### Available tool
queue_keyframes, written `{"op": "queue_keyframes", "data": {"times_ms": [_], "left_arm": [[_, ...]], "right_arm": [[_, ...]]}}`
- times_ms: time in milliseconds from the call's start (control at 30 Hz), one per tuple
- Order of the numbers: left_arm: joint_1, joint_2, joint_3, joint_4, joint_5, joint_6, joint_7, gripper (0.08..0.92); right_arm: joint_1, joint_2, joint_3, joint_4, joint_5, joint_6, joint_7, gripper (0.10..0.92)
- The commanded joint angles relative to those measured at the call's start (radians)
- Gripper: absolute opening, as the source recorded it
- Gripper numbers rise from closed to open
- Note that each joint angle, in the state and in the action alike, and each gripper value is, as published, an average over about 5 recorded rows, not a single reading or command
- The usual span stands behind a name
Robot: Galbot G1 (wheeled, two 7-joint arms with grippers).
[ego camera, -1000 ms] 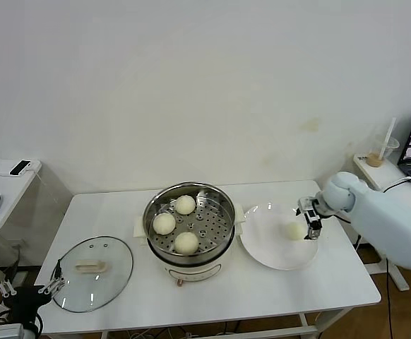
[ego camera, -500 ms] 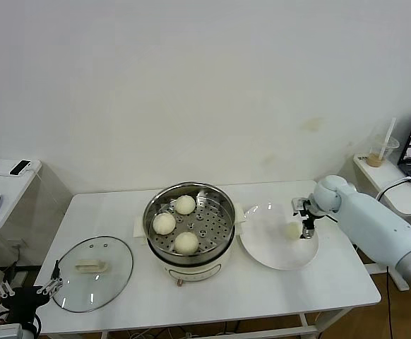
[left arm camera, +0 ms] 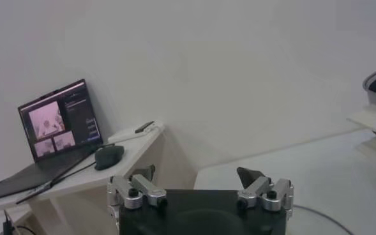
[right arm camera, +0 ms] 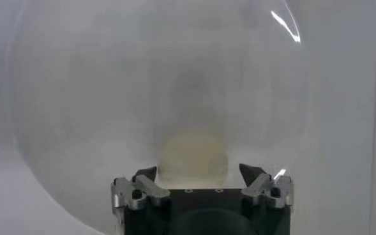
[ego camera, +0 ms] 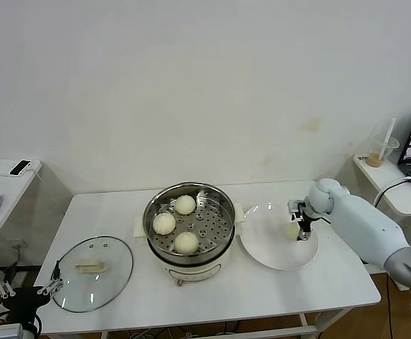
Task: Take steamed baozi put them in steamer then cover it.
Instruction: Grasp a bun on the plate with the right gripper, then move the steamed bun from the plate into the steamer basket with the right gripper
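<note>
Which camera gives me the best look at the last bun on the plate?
The right wrist view: the bun sits centred on the plate between the open right gripper's fingers. The head view shows the bun small, partly behind the gripper. The left wrist view misses it.

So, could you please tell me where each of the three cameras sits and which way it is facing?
Head view: on the robot's head, looking forward and down at the table, steamer, lid and plate; the right arm shows, and the left gripper waits well above the table's left corner.
Left wrist view: behind the open left gripper, facing a wall and a side desk with a laptop.
Right wrist view: behind the open right gripper, facing the plate and last bun.
Shared: head and right wrist views both show that bun.
</note>
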Motion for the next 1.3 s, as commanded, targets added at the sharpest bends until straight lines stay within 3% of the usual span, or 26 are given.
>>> {"op": "queue_keyframes", "data": {"times_ms": [33,300,767,1033,1300], "left_arm": [[0.003,0.0,-0.002,-0.006,0.0,0.0,0.0,0.823],[0.005,-0.003,0.0,-0.009,0.0,-0.001,-0.001,0.823],[0.006,0.006,0.006,-0.028,-0.002,0.001,-0.001,0.823],[0.001,0.004,0.025,-0.042,0.006,0.001,-0.001,0.823],[-0.001,0.002,0.022,-0.045,0.01,0.0,-0.001,0.823]], "right_arm": [[0.0,0.011,0.002,-0.013,0.004,-0.003,-0.012,0.681],[0.044,-0.026,-0.032,0.044,0.064,-0.024,-0.047,0.59],[0.428,-0.143,-0.314,0.365,0.348,-0.146,-0.07,0.593],[0.678,-0.088,-0.481,0.491,0.567,-0.25,-0.011,0.601],[0.695,0.032,-0.54,0.569,0.695,-0.356,0.093,0.602]]}}
